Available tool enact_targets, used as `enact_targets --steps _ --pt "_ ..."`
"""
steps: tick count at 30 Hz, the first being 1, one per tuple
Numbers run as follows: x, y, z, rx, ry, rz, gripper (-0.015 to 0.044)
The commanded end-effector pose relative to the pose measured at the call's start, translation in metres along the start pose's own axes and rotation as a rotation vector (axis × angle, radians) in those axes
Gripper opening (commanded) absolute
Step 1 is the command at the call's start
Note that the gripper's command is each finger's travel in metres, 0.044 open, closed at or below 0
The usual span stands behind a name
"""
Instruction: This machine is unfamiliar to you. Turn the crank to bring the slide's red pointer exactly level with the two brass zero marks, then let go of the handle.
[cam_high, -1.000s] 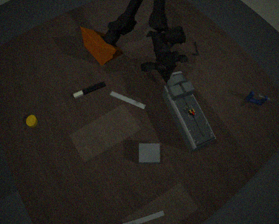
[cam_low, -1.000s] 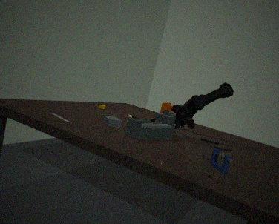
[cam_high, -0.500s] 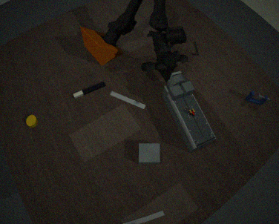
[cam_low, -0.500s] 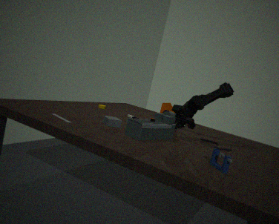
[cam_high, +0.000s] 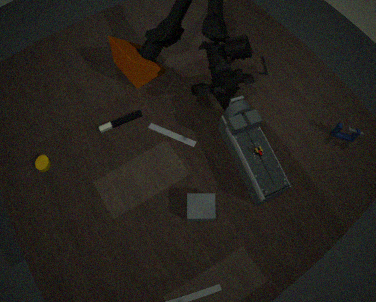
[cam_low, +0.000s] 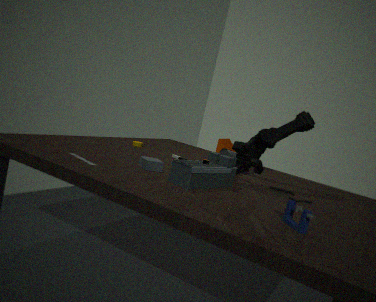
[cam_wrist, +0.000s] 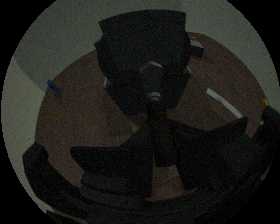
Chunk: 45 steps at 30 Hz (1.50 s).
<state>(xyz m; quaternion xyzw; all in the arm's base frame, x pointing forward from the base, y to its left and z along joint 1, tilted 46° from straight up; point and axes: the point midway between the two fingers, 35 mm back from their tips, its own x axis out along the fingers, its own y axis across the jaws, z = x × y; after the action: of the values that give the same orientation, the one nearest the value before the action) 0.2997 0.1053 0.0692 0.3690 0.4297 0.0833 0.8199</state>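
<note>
The machine is a long grey housing (cam_high: 240, 155) (cam_low: 212, 179) (cam_wrist: 145, 42) with a raised block at the arm's end. Small red and yellow parts, the slide's red pointer (cam_high: 260, 152) and the brass marks beside it, show on its top. They are too small and blurred to tell whether they are exactly level. The crank's dark handle (cam_wrist: 161, 137) sticks out of the housing's end toward the arm in the wrist view. My gripper (cam_high: 225, 106) (cam_wrist: 155, 121) is shut on this handle, with a finger on each side. The handle is hidden by the arm in the top and exterior views.
A grey block (cam_high: 201, 206) (cam_low: 151, 164) stands beside the machine. A blue bracket-like object (cam_high: 346, 134) (cam_low: 293, 222) (cam_wrist: 53, 86) is on its other side. An orange block (cam_high: 132, 62) (cam_low: 225, 145), a black-and-white stick (cam_high: 127, 119), a pale strip (cam_high: 172, 135) and a yellow disc (cam_high: 42, 163) (cam_low: 137, 144) lie farther off.
</note>
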Motion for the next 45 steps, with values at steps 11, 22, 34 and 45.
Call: enact_targets --steps 11,22,34,45 --pt "-0.0006 0.0106 0.0003 -0.011 0.007 0.025 0.0000" --pt "-0.0011 0.0120 0.0006 -0.011 0.007 0.025 0.0000" --pt "-0.0016 0.0134 0.0009 -0.011 0.007 0.025 0.0000" --pt "-0.0022 0.0147 0.0012 -0.011 0.007 0.025 0.0000"
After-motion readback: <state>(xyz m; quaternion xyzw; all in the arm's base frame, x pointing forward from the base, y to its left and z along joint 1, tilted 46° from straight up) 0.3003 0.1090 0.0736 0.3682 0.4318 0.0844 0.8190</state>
